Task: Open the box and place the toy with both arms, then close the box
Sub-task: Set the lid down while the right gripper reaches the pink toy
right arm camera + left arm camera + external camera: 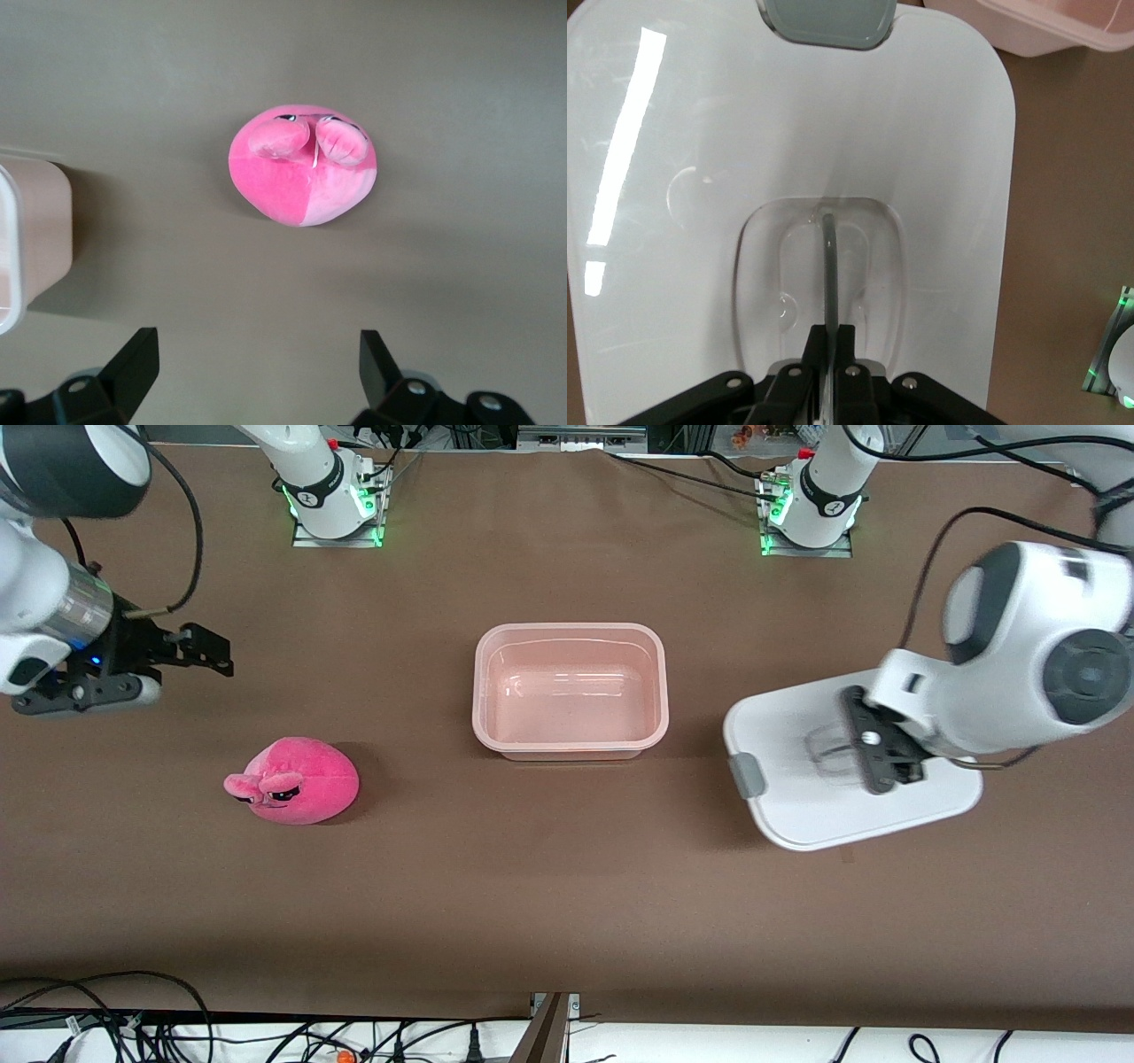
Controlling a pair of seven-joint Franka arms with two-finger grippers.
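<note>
Box [570,691] sits open and empty in the middle of the tabletop [532,886]. Its white lid [824,815] is off, down toward the left arm's end of the tabletop. The left claw [873,755] is clenched on the lid's clear handle [827,266]. The pink toy [294,781] lies toward the right arm's end, closer to the front edge than the box. The right claw [199,651] hangs over the tabletop near the toy, released, with its fingers [133,367] spread wide. I think the opening step is done and picking up the toy comes next. For that, the right claw must go down over the toy and squeeze its soft sides.
</note>
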